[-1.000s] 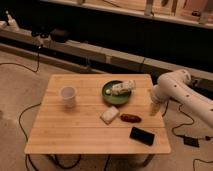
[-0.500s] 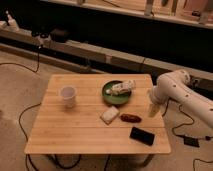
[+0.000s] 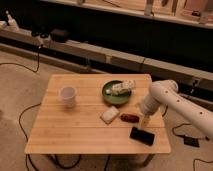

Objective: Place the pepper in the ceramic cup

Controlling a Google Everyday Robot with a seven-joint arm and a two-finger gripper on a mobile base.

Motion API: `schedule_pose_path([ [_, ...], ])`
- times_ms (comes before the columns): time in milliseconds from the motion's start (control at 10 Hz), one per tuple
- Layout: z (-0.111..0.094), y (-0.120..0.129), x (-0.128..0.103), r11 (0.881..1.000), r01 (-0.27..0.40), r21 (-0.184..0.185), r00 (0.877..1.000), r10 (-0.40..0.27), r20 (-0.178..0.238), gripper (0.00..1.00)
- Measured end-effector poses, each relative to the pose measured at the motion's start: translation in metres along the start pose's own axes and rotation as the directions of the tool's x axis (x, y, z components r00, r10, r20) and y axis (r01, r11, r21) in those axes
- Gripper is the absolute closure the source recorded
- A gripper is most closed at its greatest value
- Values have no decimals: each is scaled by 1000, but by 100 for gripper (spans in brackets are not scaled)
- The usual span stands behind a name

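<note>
**Pepper on the wood, end effector moving right beside it**

Closest to the camera is a black phone-like slab (image 3: pixel 142 135), lying flat on the tabletop (image 3: pixel 75 135) just below and in front of the end effector (image 3: pixel 145 121). The end effector hangs down from the white arm (image 3: pixel 165 97) over the right part of the tabletop. It sits low, near the wood. Honestly can't tell if it's spread or pressed together, and it doesn't look like it's carrying anything.

The pepper (image 3: pixel 130 118) lies on the tabletop just beside the end effector, on its left as the camera sees it. I can't say whether they touch. A bit further left of that is a pale rectangular block (image 3: pixel 109 115), close to the pepper.

The ceramic cup (image 3: pixel 68 96) stands upright well apart from the end effector, way over on the left side and slightly further back.

Behind the end effector and to its left is a dark green plate (image 3: pixel 107 96) with some pale thing (image 3: pixel 123 87) lying on it.
</note>
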Motion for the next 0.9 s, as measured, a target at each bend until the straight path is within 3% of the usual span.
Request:
schedule_pose_path([
  [300, 1, 0, 1, 1000, 5, -2, 1000, -5, 1, 20],
  [600, 29, -17, 23, 994, 101, 36, 995, -100, -18, 20],
  [900, 40, -21, 34, 990, 134, 53, 991, -133, -29, 20],
])
